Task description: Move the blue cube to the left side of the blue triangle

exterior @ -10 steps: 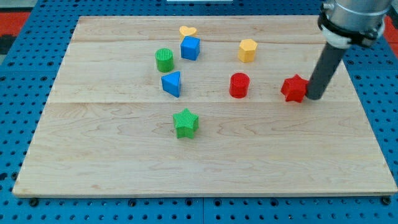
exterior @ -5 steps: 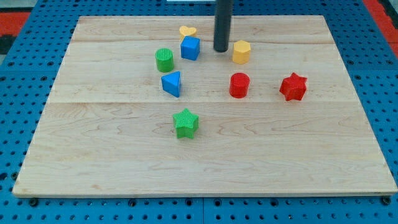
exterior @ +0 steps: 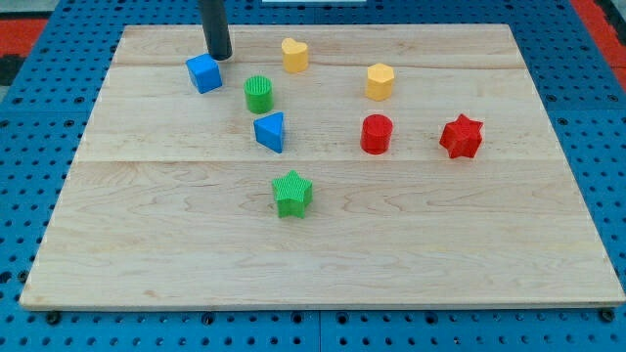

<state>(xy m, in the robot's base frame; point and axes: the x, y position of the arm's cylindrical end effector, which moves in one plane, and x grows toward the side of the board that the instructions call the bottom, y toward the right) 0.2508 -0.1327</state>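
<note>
The blue cube [exterior: 203,73] lies near the view's top left of the wooden board. My tip [exterior: 219,56] stands just above and to the right of it, touching or almost touching its upper right corner. The blue triangle [exterior: 271,131] lies lower and to the right of the cube, below the green cylinder [exterior: 258,94], which sits between the two blue blocks.
A yellow heart [exterior: 294,55] and a yellow hexagon [exterior: 380,81] lie near the top. A red cylinder [exterior: 376,133] and a red star [exterior: 462,136] lie at the right. A green star [exterior: 291,193] lies below the blue triangle. The board's [exterior: 147,244] top edge is just above my tip.
My tip swept from the right side across the top to the view's left. The blue cube moved left, from beside the yellow heart to the upper left of the green cylinder.
</note>
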